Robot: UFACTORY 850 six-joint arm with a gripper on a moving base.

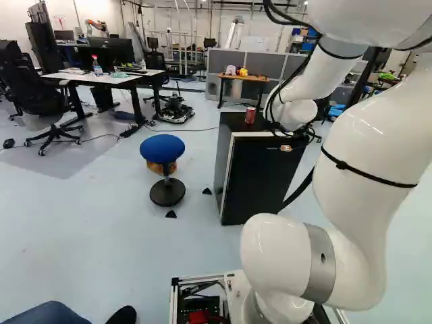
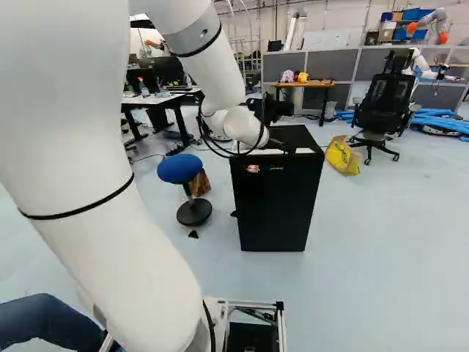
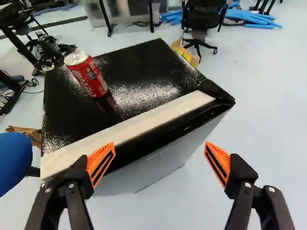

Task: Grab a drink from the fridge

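While the robot's white arm (image 1: pixel 364 155), all smooth, rounded tubes bound with thin black straps, reached out over the fridge (image 2: pixel 277 202), its hand (image 2: pixel 286 147) was near the top of that black, boxy body. In the wrist view the hand (image 3: pixel 158 160) was open, its two dark, jointed fingers spread wide, with nothing gripped between them; their tapered orange pads (image 3: pixel 101 163) were ribbed and slotted with black. The drink, a red cylindrical can (image 3: pixel 87 74) with white lettering and a bare metal lid, stood upright on the fridge's top, ahead of the fingers and apart from them. Around the can the black surface looked glossy and finely pebbled, breaking the light into speckled glare, and gave back a dim red reflection at its foot. A flat, off-white strip (image 3: pixel 129 123) with straight sides ran along the edge nearest the hand. Beside the fridge stood a stool (image 1: pixel 162 148) with a round blue seat on a dark, disc-shaped base. In the right base view, a crumpled yellow bag (image 2: pixel 342 155) sat on the smooth, pale floor (image 2: pixel 396 249) near a black office chair (image 2: pixel 381 110).
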